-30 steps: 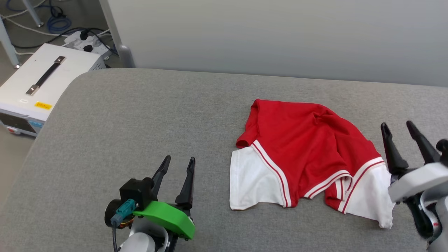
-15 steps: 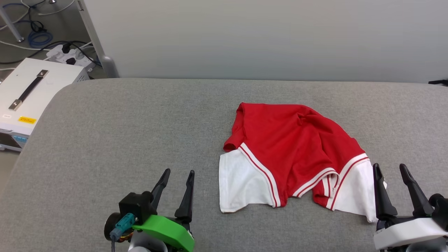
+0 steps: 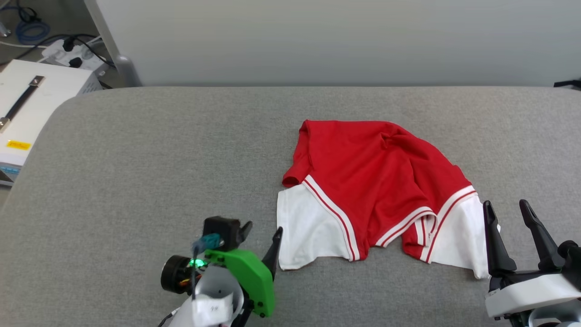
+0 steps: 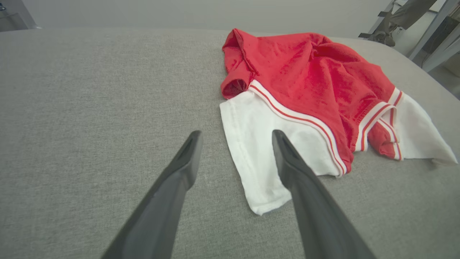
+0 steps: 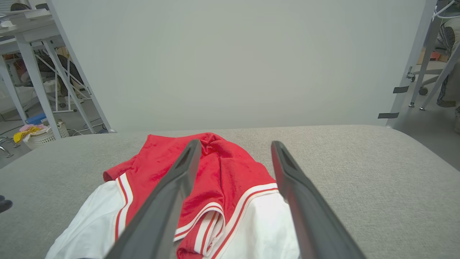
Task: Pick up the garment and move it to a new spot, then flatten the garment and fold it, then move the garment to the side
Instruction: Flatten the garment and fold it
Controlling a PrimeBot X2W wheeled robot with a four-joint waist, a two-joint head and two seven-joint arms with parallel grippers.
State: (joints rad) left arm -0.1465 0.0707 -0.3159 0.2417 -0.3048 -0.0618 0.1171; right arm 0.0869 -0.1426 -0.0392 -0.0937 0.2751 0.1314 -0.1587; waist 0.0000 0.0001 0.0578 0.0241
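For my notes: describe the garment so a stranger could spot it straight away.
Start from the wide grey padded surface in front of the pale wall. Right of its middle lies a crumpled garment, the one cloth item there. It is red with white sleeves edged in red-and-white stripes.

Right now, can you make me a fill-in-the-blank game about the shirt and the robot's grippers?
The garment lies on a ____ padded surface.
Its short sleeves are ____.
The left gripper and right gripper are both ____, holding nothing.
Missing words: grey; white; open.
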